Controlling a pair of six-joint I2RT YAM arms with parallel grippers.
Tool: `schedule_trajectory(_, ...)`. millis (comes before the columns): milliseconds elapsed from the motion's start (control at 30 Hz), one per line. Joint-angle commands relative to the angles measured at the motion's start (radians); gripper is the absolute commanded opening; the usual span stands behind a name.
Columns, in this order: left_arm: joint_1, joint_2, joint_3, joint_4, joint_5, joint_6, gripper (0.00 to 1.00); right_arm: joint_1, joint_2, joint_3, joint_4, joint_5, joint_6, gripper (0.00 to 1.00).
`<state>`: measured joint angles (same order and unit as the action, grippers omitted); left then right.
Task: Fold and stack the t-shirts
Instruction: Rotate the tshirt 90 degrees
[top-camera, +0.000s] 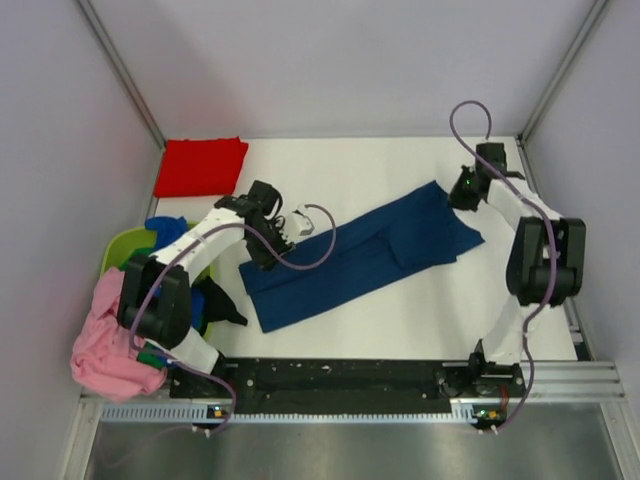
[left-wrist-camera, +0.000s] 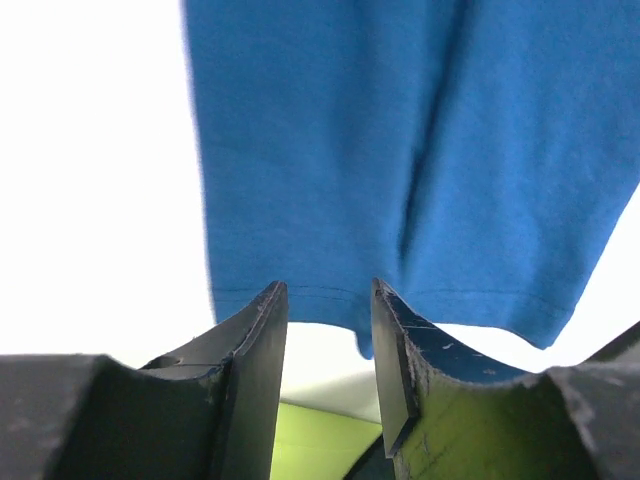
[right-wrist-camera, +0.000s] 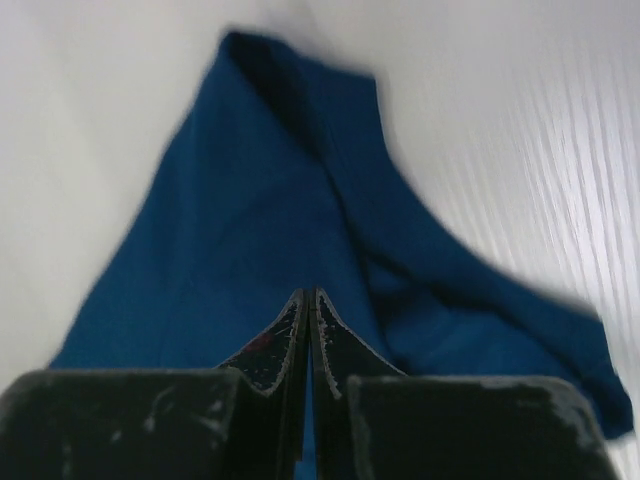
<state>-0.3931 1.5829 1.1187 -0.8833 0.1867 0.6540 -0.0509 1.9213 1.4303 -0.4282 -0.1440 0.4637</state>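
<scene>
1. White table (top-camera: 380, 160): blue tee (top-camera: 350, 255) lies diagonal mid-table, halved lengthwise.
2. Left gripper (left-wrist-camera: 325, 292) fingers spread at hem; right gripper (right-wrist-camera: 308, 293) fingers pressed together over tee, pinch unclear.
3. Step: mid-fold. Next, prob you clamp hem, fold crosswise.

A white surface (top-camera: 350, 170) fills the middle of the overhead view, closed in by pale lilac-grey panels: a back wall (top-camera: 340, 60), a left wall (top-camera: 50, 150) and a right wall (top-camera: 610, 150), which meet at slanted aluminium posts (top-camera: 120, 70) in the two far corners. Along the near edge runs a ribbed silver rail (top-camera: 570, 378) with a black strip (top-camera: 340, 378) set into it, and below that lies a dull grey metal sheet (top-camera: 350, 450). The light is bright and even, the shadows soft, and in the left wrist view the surface glares to blank white.
</scene>
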Motion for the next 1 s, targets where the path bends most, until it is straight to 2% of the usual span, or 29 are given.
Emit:
schedule_trajectory(0,0.055,0.066,0.139,0.029,-0.018,-0.002,0.43,0.008,-0.22,-0.255,-0.041,0.103,-0.022,0.01)
schedule_trajectory(67,0.069,0.133,0.159,0.072,-0.079,0.004,0.43,0.008,-0.245,-0.373,-0.009,0.072,-0.031,0.01)
schedule_trajectory(167,0.085,0.216,0.13,0.133,-0.144,0.039,0.41,0.002,-0.213,-0.438,0.008,0.116,-0.043,0.0)
schedule_trajectory(333,0.08,0.197,0.006,0.175,-0.089,0.052,0.41,-0.032,-0.041,-0.314,0.023,0.087,-0.059,0.0)
schedule_trajectory(433,0.025,0.137,-0.089,0.13,0.032,0.067,0.41,-0.044,0.13,-0.063,-0.01,0.029,-0.063,0.0)
schedule_trajectory(500,-0.042,0.059,-0.173,0.119,0.104,0.09,0.41,-0.032,0.247,0.145,-0.023,-0.073,-0.028,0.01)
schedule_trajectory(633,-0.277,-0.05,-0.281,0.13,0.233,0.073,0.42,0.045,0.502,0.639,-0.13,-0.28,-0.011,0.1)
schedule_trajectory(700,-0.34,-0.078,-0.296,0.121,0.29,0.084,0.42,0.103,0.571,0.815,-0.15,-0.392,-0.031,0.15)
schedule_trajectory(733,-0.343,-0.089,-0.293,0.112,0.298,0.091,0.42,0.105,0.564,0.85,-0.146,-0.426,-0.028,0.18)
schedule_trajectory(800,-0.339,-0.118,-0.281,0.101,0.269,0.095,0.44,0.094,0.501,0.819,-0.139,-0.436,-0.046,0.24)
schedule_trajectory(967,-0.339,-0.179,-0.194,0.046,0.257,0.153,0.49,0.071,0.181,0.535,-0.13,-0.407,-0.245,0.41)
